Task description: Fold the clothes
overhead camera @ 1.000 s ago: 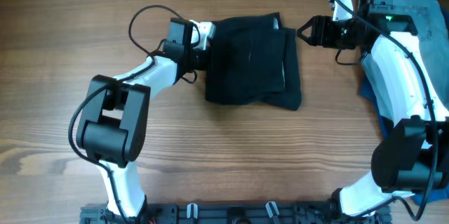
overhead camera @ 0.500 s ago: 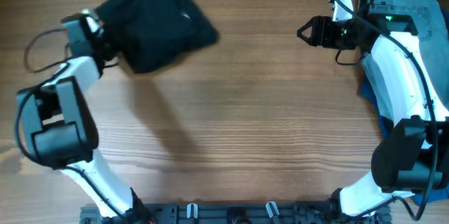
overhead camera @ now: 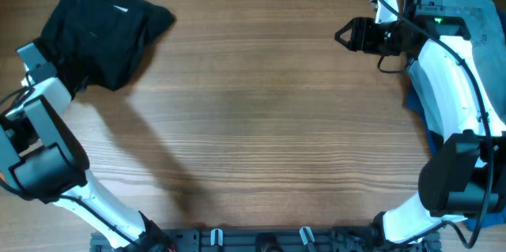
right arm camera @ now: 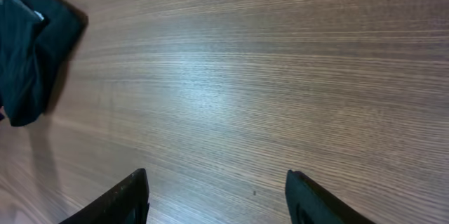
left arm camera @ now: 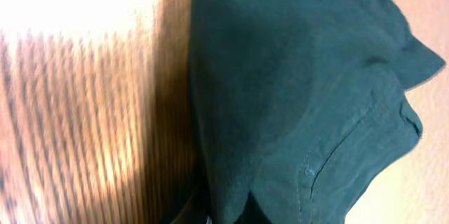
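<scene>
A folded black garment [overhead camera: 103, 31] lies bunched at the far left corner of the wooden table. It fills the left wrist view [left arm camera: 295, 90] and shows small at the left of the right wrist view [right arm camera: 28, 55]. My left gripper [overhead camera: 54, 69] is at the garment's near left edge and is shut on it; its fingers are mostly hidden under the cloth [left arm camera: 224, 213]. My right gripper [overhead camera: 341, 35] is open and empty above bare table at the far right, its two fingertips wide apart [right arm camera: 217, 196].
A pile of blue and grey clothes [overhead camera: 466, 7] lies at the far right edge, partly under the right arm. The bare wooden tabletop [overhead camera: 253, 126] stretches between the two arms.
My left gripper has swung the black garment from the table's middle far to the left corner. The right arm has not moved.
</scene>
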Controlling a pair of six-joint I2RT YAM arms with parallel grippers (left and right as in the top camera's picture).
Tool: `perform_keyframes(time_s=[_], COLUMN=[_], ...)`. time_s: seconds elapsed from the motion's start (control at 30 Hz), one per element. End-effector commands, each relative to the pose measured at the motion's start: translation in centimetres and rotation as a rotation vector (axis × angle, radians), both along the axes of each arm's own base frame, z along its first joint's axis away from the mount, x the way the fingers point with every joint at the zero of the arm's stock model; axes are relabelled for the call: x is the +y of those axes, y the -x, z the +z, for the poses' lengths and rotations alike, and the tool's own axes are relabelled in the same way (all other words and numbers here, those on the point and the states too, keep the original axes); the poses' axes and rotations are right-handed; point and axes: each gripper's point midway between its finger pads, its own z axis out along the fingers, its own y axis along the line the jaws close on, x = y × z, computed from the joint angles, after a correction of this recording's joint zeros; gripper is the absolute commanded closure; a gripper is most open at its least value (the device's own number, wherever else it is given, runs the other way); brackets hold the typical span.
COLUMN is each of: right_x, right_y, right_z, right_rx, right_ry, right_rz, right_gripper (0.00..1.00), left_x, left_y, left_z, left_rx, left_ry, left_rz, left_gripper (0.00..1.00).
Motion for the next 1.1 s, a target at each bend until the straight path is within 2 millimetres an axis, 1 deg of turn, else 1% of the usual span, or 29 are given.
perform_keyframes(time_s=[0.0,0.1,0.17,0.2,0.23,0.27,0.3,0.33,0.4,0.47,0.5,0.57,0.67,0.7,0.73,0.77,0.8,0.83,0.87,0.9,0.93,0.97,1.0,1.03,1.07], right_x=[0.7,1.1,1.2,1.2,1.2,1.2,1.2,1.2,1.2,1.2,1.2,1.2,1.3,1.4,1.5,1.7,1.7,1.3,0.5,-0.4,-1.1,-1.5,-2.2,-2.8,-3.6], right_y=[0.1,0.0,0.0,0.0,0.0,0.0,0.0,0.0,0.0,-0.3,-0.4,-0.7,-1.1,-1.2,-1.2,-1.3,-1.5,-2.1,-2.6,-3.1,-3.2,-3.1,-2.6,-1.9,-0.8], right_z=[0.5,0.6,0.6,0.6,0.6,0.6,0.6,0.6,0.6,0.7,0.8,1.0,1.4,1.5,1.6,1.9,2.3,3.4,4.8,6.7,9.7,12.3,15.5,17.6,19.6], right_rx=[-0.009,-0.017,-0.02,-0.02,-0.019,-0.02,-0.02,-0.02,-0.022,-0.034,-0.042,-0.059,-0.097,-0.116,-0.136,-0.175,-0.214,-0.293,-0.338,-0.378,-0.44,-0.488,-0.532,-0.557,-0.579], right_ry=[0.0,0.001,0.0,0.001,0.001,0.001,0.001,0.001,0.002,0.002,0.002,0.002,0.011,0.019,0.029,0.049,0.076,0.148,0.208,0.26,0.294,0.287,0.257,0.23,0.205], right_rz=[-0.003,0.008,0.009,0.009,0.009,0.009,0.009,0.01,0.011,0.011,0.011,0.011,0.04,0.065,0.092,0.145,0.184,0.231,0.22,0.183,0.148,0.113,0.044,-0.011,-0.066], right_gripper=[0.37,0.37,0.37,0.37,0.37,0.37,0.36,0.36,0.33,0.33,0.32,0.31,0.27,0.23,0.19,0.09,0.02,0.01,0.01,0.0,0.0,0.0,0.0,0.0,0.0], left_x=[-2.0,-4.0,-5.2,-5.6,-5.9,-6.4,-6.7,-6.9,-7.6,-8.4,-8.6,-8.9,-9.5,-9.7,-10.0,-10.4,-10.9,-11.9,-12.8,-14.1,-15.5,-16.8,-17.8,-19.0,-20.6], left_y=[-0.6,-1.3,-1.7,-1.7,-1.8,-1.7,-1.8,-1.8,-1.7,-1.1,-0.6,0.1,1.3,1.8,2.4,3.1,3.8,4.9,5.4,6.2,7.3,8.2,9.0,9.8,10.5], left_z=[-0.8,-0.6,-0.5,-0.5,-0.5,-0.5,-0.4,-0.3,-0.1,0.5,1.0,2.8,7.0,8.7,10.9,13.6,15.4,18.8,20.6,23.0,25.3,26.9,27.9,28.6,29.0], left_rx=[-0.017,-0.047,-0.054,-0.053,-0.053,-0.048,-0.049,-0.051,-0.058,-0.06,-0.054,-0.049,-0.068,-0.082,-0.104,-0.133,-0.154,-0.198,-0.226,-0.26,-0.281,-0.288,-0.282,-0.27,-0.259], left_ry=[0.166,0.305,0.353,0.366,0.376,0.391,0.38,0.363,0.352,0.375,0.372,0.32,0.207,0.15,0.079,-0.007,-0.066,-0.176,-0.246,-0.344,-0.462,-0.546,-0.616,-0.674,-0.732], left_rz=[0.127,0.161,0.145,0.13,0.116,0.098,0.052,0.003,-0.101,-0.185,-0.21,-0.273,-0.379,-0.427,-0.48,-0.538,-0.576,-0.645,-0.691,-0.749,-0.797,-0.824,-0.841,-0.86,-0.904], left_gripper=[0.96,0.96,0.96,0.93,0.8,0.57,0.11,0.0,0.0,0.0,0.0,0.0,0.0,0.0,0.0,0.0,0.0,0.0,0.0,0.0,0.0,0.0,0.0,0.0,0.0])
